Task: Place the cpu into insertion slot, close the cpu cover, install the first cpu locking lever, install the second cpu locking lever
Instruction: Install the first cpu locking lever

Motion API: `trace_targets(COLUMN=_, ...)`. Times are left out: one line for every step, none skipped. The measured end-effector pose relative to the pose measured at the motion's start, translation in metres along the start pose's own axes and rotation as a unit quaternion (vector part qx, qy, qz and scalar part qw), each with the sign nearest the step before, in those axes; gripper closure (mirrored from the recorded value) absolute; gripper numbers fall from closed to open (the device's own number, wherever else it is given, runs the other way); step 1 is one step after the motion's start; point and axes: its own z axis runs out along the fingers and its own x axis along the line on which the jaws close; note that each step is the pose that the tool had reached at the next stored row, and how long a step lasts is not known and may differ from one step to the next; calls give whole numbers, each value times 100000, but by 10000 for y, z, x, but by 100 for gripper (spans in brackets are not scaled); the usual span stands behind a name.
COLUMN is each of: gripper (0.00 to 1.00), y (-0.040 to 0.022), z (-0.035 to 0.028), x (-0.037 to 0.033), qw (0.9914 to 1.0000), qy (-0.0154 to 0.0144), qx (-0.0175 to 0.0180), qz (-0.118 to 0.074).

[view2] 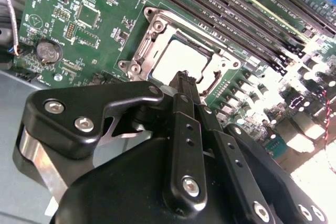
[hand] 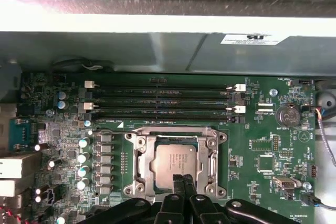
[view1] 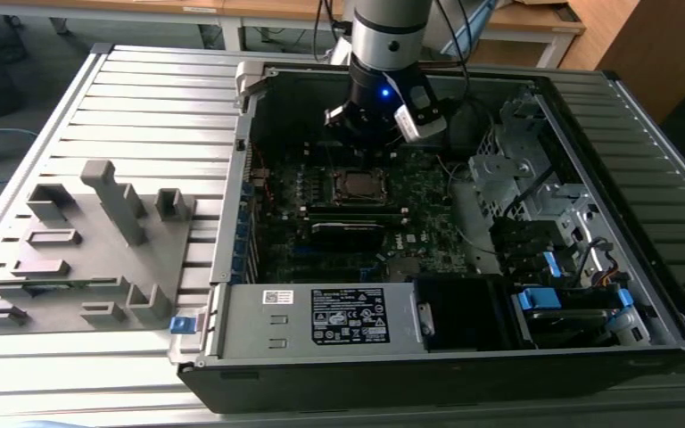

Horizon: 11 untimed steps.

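The cpu (hand: 175, 160) lies flat in the insertion slot (view1: 355, 185) of the green motherboard (hand: 262, 145), its dull silver top showing. The cpu cover (hand: 140, 153) lies around it as a silver frame, and the chip (view2: 178, 59) shows through the cut-out. My gripper (hand: 181, 178) hovers just above the chip's near edge, its two black fingers (view2: 185, 85) pressed together with nothing between them. In the exterior view the gripper (view1: 375, 134) hangs inside the open computer case, behind the slot. I cannot tell how the locking levers stand.
Long black memory slots (hand: 163, 100) run beside the socket, and a coin battery (hand: 287, 114) sits on the board. The case wall (view1: 247, 178), a power supply (view1: 318, 316) and a drive cage (view1: 545, 294) hem the board in. A grey fixture block (view1: 93, 250) stands at the exterior view's left.
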Motion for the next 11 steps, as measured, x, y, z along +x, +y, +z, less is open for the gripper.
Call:
trace_targets(gripper=89, y=0, z=1, x=0, qw=100000, qy=-3, qx=-8, qz=0)
trace_targets(gripper=89, y=0, z=1, x=0, qw=100000, qy=-4, qx=-11, qz=-1)
trace_targets(gripper=89, y=0, z=1, x=0, qw=100000, qy=-4, qx=-13, qz=1)
trace_targets(gripper=89, y=0, z=0, x=0, qw=100000, qy=-3, qx=-9, qz=-2)
trace_targets(gripper=89, y=0, z=-1, x=0, qw=100000, qy=1, qx=-4, qz=-1)
trace_targets(gripper=89, y=0, z=-1, x=0, qw=100000, qy=0, qx=-1, qz=-4)
trace_targets(gripper=89, y=0, z=-1, x=5, qw=100000, qy=2, qx=5, qz=-2)
trace_targets(gripper=89, y=0, z=-1, x=19, qw=100000, qy=3, qx=4, qz=0)
trace_targets(gripper=89, y=0, z=0, x=36, qw=100000, qy=2, qx=3, qz=0)
trace_targets(gripper=89, y=0, z=1, x=54, qw=100000, qy=1, qx=2, qz=-1)
trace_targets(gripper=89, y=0, z=1, x=76, qw=100000, qy=1, qx=3, qz=-1)
